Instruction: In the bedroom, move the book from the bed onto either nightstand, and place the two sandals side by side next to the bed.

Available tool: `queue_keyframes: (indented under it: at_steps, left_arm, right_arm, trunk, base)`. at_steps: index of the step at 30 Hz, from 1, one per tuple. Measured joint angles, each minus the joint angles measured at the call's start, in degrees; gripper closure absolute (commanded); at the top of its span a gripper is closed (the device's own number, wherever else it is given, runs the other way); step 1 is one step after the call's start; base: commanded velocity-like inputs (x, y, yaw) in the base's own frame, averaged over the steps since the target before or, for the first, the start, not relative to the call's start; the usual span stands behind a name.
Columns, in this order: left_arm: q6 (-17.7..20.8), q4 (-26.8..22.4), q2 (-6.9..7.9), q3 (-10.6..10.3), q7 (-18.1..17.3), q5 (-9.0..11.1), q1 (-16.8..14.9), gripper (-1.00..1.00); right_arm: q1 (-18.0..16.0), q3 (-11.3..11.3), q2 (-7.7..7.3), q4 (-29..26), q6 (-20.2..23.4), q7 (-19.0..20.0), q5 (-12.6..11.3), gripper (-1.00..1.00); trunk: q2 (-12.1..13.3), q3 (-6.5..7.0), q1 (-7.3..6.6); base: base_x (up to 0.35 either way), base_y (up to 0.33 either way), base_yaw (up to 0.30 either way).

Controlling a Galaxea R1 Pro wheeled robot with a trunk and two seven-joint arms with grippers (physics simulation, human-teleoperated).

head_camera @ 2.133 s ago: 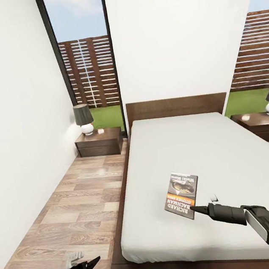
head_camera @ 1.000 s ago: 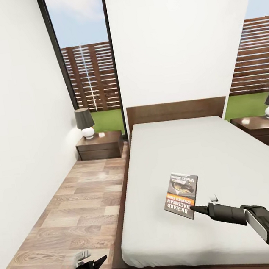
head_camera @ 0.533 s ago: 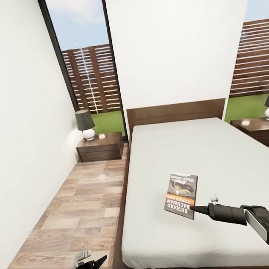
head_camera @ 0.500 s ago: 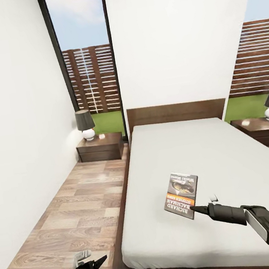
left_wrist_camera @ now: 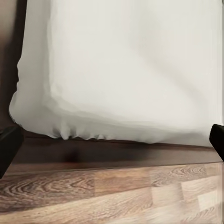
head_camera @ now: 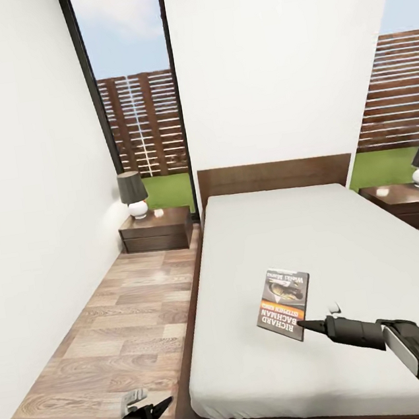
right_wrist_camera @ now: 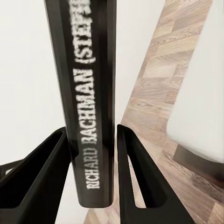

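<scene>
One book (head_camera: 284,303), dark cover, orange band, held tilted above bed (head_camera: 347,243) mattress, pinched at lower corner by right gripper (head_camera: 302,325). Right wrist view: spine (right_wrist_camera: 88,107) upright between both fingers (right_wrist_camera: 35,186), closed on it near bottom edge. Risk: corner-only grip, so book may pivot or slip during carry to nightstand (head_camera: 157,230) far ahead by lamp (head_camera: 132,194). Left gripper (head_camera: 163,402) low over floor (head_camera: 112,323) beside bed frame, fingers spread wide, empty.
</scene>
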Motion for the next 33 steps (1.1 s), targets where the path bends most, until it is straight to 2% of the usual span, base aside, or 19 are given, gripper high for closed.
queue_keyframes:
  at_steps: [5, 14, 20, 33]
  left_arm:
    - [-0.1, -0.1, -0.38, 0.1, 0.2, 0.0, 0.0, -1.00]
    - [-0.1, 0.0, -0.41, 0.1, 0.1, 0.1, 0.0, -1.00]
    - [-0.1, 0.0, -0.40, 0.1, 0.1, 0.1, 0.0, -1.00]
    - [-0.2, 0.0, -0.45, 0.0, 0.1, 0.1, 0.0, -1.00]
  right_arm:
    - [0.0, 0.0, -0.18, -0.1, 0.0, 0.0, 0.0, 1.00]
    - [0.0, 0.0, -0.12, -0.1, -0.1, -0.1, 0.0, 1.00]
    - [0.0, 0.0, -0.11, 0.0, -0.1, -0.2, 0.0, 1.00]
    - [0.0, 0.0, -0.10, 0.0, -0.1, -0.2, 0.0, 1.00]
  trunk:
    - [0.0, 0.00, 0.00]
    - [0.0, 0.00, 0.00]
    - [0.0, 0.00, 0.00]
    - [0.0, 0.00, 0.00]
  base:
    - [0.000, 0.019, 0.000]
    - [0.000, 0.238, 0.000]
    - [0.000, 0.064, 0.011]
    - [0.000, 0.002, 0.222]
